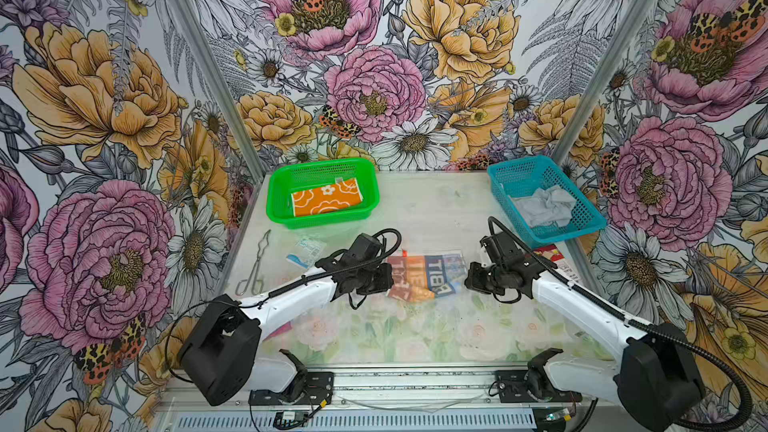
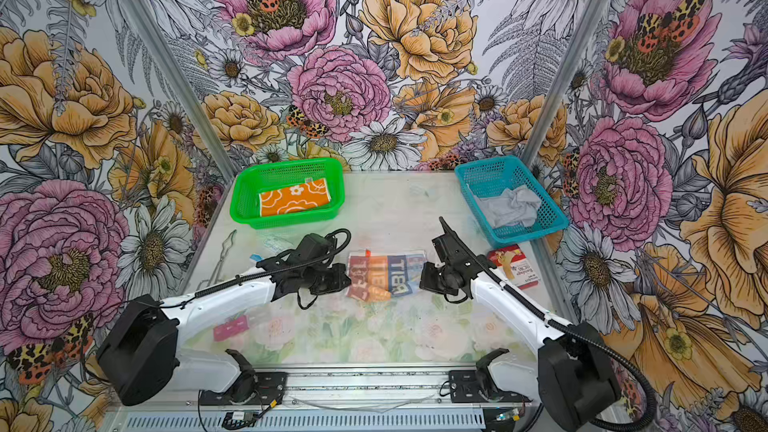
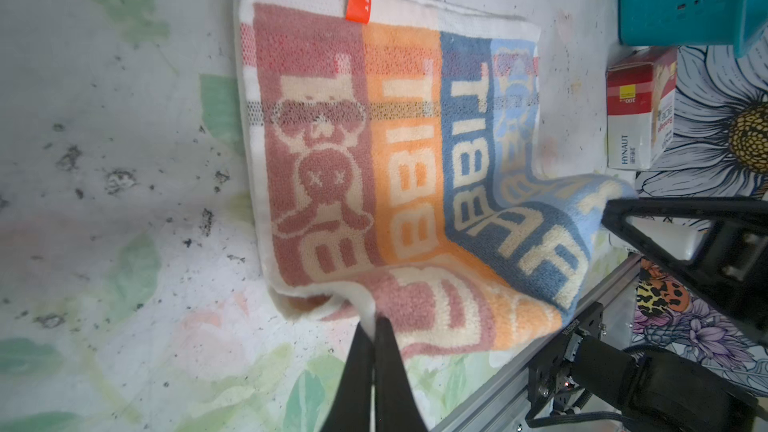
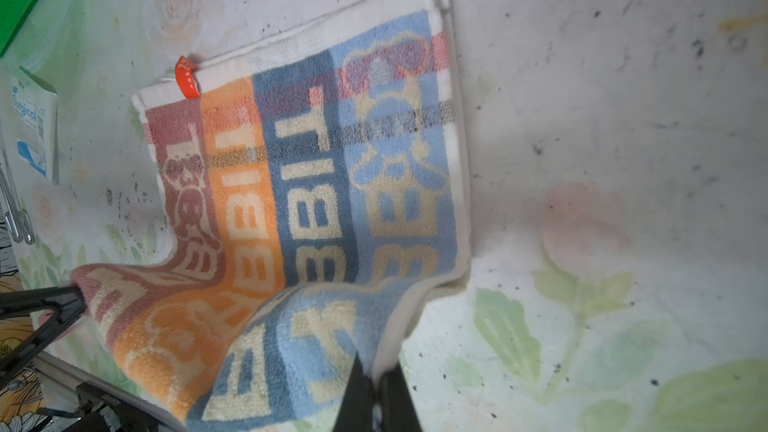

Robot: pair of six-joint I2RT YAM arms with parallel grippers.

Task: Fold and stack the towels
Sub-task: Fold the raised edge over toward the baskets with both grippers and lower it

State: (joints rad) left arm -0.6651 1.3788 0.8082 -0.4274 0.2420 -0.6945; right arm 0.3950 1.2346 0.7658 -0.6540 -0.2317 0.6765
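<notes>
The lettered towel (image 1: 424, 274) with red, orange and blue panels lies mid-table, its near edge lifted off the surface. My left gripper (image 1: 388, 280) is shut on its near red-side corner; in the left wrist view the gripper (image 3: 374, 326) pinches the white border of the towel (image 3: 407, 151). My right gripper (image 1: 469, 278) is shut on the near light-blue corner, and in the right wrist view it (image 4: 376, 367) clamps the hem of the towel (image 4: 316, 184). The orange flower towel (image 1: 326, 199) lies folded in the green basket (image 1: 272, 201). The grey towel (image 1: 544, 203) sits crumpled in the blue basket (image 1: 523, 172).
Metal tongs (image 1: 255, 263) and a white-blue sachet (image 1: 305, 249) lie left of the left arm. A red-white carton (image 2: 515, 265) stands by the right frame post, below the blue basket. A pink packet (image 2: 230, 326) lies under the left arm.
</notes>
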